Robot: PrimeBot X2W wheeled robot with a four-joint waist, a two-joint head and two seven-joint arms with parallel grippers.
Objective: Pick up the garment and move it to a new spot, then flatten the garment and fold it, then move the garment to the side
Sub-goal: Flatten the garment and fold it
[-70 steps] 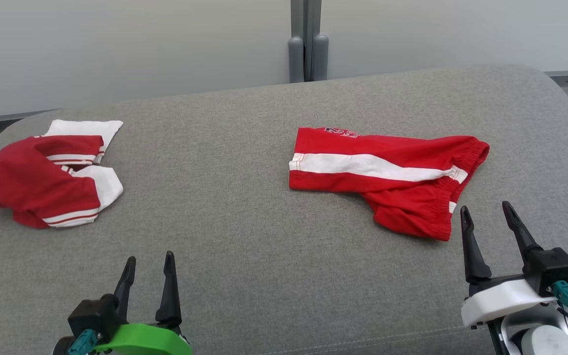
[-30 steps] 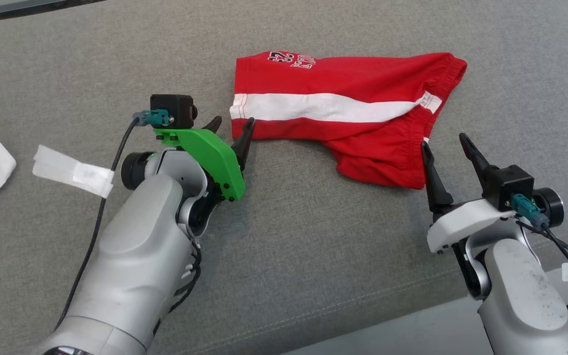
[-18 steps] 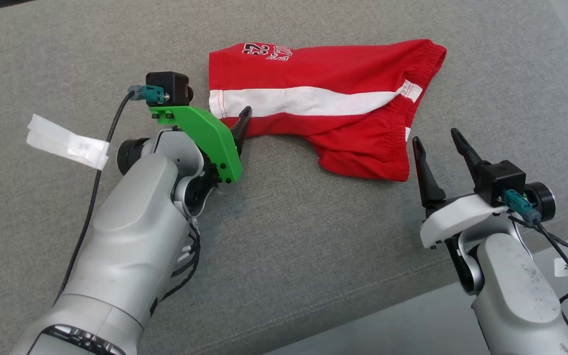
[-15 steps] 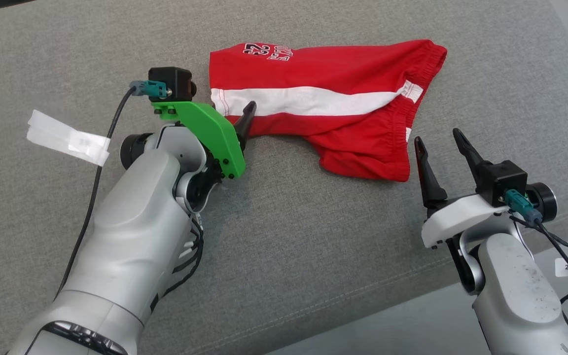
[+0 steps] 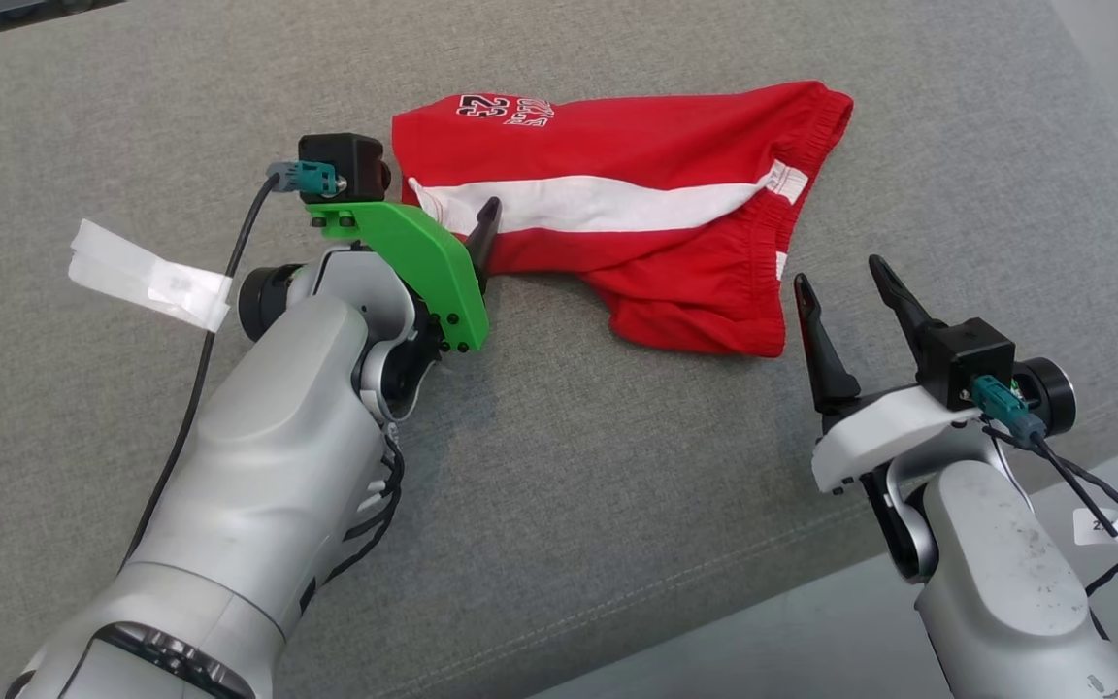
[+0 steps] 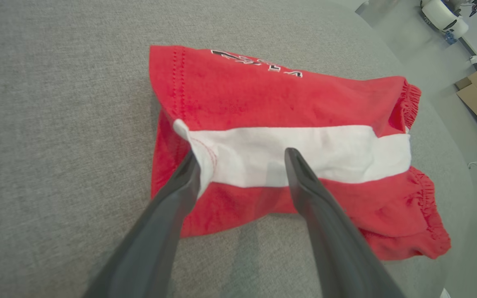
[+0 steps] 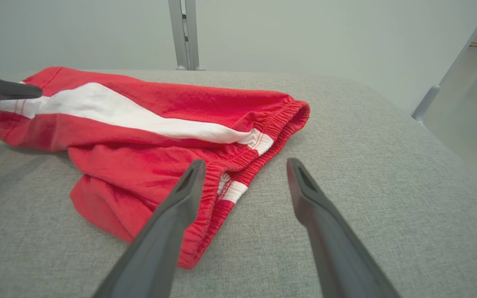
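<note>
Risk 1: the left gripper (image 6: 240, 153) might catch only the top layer. One fingertip sat at the curled corner of the leg hem (image 6: 180, 126), so a shallow bite there could slip or peel the layers apart on lift.
Risk 2: the right gripper (image 5: 838, 272) sat short of the waistband (image 5: 816, 146). A lift from the left alone would likely drag the garment across the cushion and bunch it further.
Risk 3: the left fingers were low, so closing could also pinch the grey cushion (image 5: 617, 485) fabric.
Garment: the red shorts (image 5: 637, 223) with a white stripe (image 5: 598, 206) lay rumpled on the cushion between the two grippers, one leg tucked partly under.
Left arm: reached forward and angled inward, with its fingers straddling the stripe at the hem end.
Left jaws: spread wide, nothing clamped.
Right arm: forearm rose from the near cushion edge — fingers pointed up toward the waistband end, near the fabric but apart from it in the head view.
Right jaws: spread wide, empty.
Step (judged): pre-grasp for the first pick-up — no fold started.
</note>
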